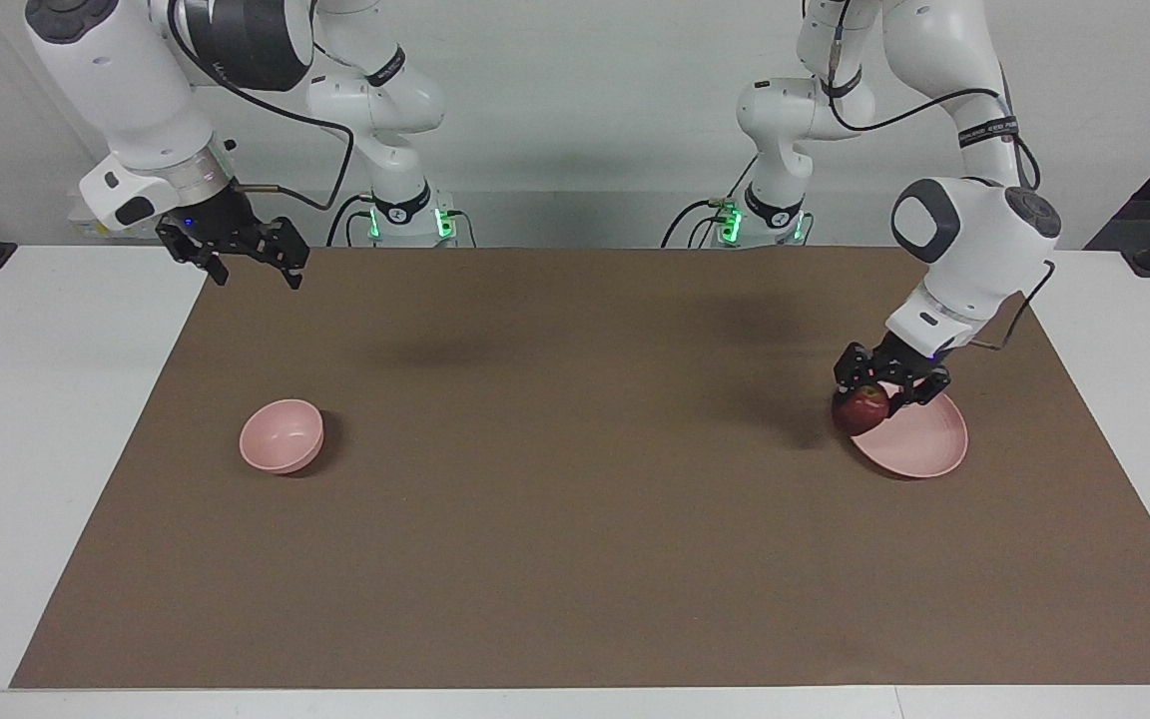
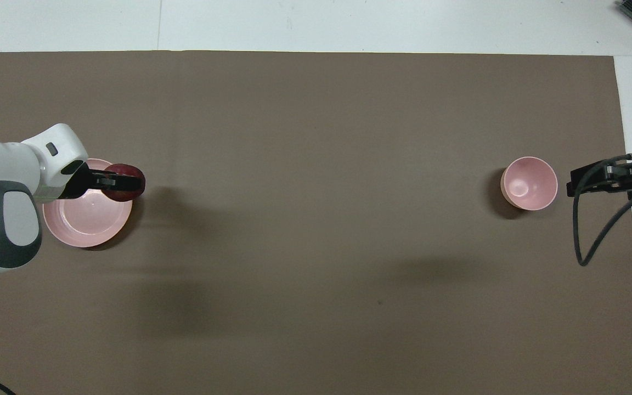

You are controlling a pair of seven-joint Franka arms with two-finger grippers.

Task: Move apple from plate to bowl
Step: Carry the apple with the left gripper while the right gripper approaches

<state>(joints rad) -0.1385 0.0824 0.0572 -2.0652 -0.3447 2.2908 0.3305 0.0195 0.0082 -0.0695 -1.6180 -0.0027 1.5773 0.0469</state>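
Observation:
My left gripper (image 1: 874,393) is shut on the dark red apple (image 1: 860,407) and holds it in the air over the rim of the pale pink plate (image 1: 919,444), on the side toward the table's middle. In the overhead view the apple (image 2: 125,182) hangs over the plate's edge (image 2: 83,222) under the left gripper (image 2: 108,180). The small pink bowl (image 1: 282,435) stands empty toward the right arm's end of the table and shows in the overhead view (image 2: 529,182) too. My right gripper (image 1: 254,262) is open and waits high up over the mat's edge by that end.
A brown mat (image 1: 575,479) covers most of the white table (image 1: 36,399). A black cable (image 2: 590,230) hangs from the right arm beside the bowl.

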